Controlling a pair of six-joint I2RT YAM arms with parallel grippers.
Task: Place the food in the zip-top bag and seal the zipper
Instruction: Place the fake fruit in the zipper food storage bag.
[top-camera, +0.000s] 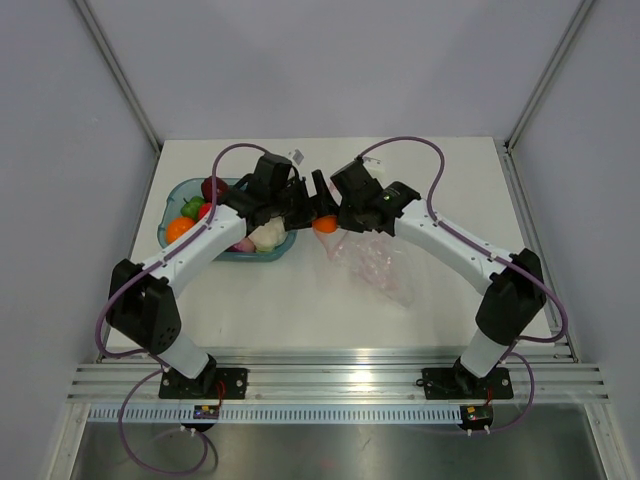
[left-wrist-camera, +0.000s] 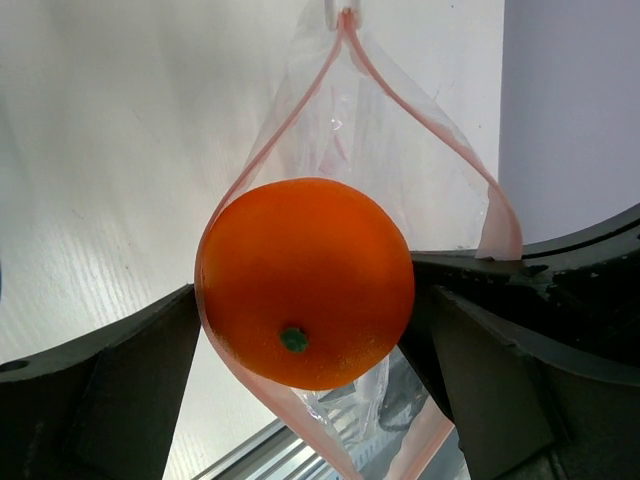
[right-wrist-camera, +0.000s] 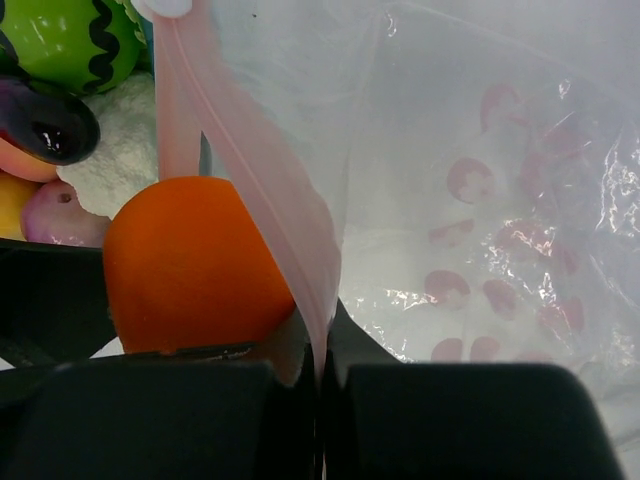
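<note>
White table (top-camera: 300, 300) enclosed by grey walls; a teal tray (top-camera: 168, 205) at the left carries food: a second orange ball (top-camera: 180, 228), a green piece (top-camera: 192, 208) and a white cauliflower (top-camera: 266, 236). The left gripper (left-wrist-camera: 310, 340) is wide open around an orange ball (left-wrist-camera: 305, 282), at the open mouth of the zip-top bag (top-camera: 378, 265), between the parted lips of the zipper (left-wrist-camera: 425, 115); the right gripper (right-wrist-camera: 320, 400) is pinched fast on one zipper lip, holding that edge; the bag's crinkled body lies on the table right of centre.

Overhead; wrist views close on orange (left-wrist-camera: 305, 280)
</note>
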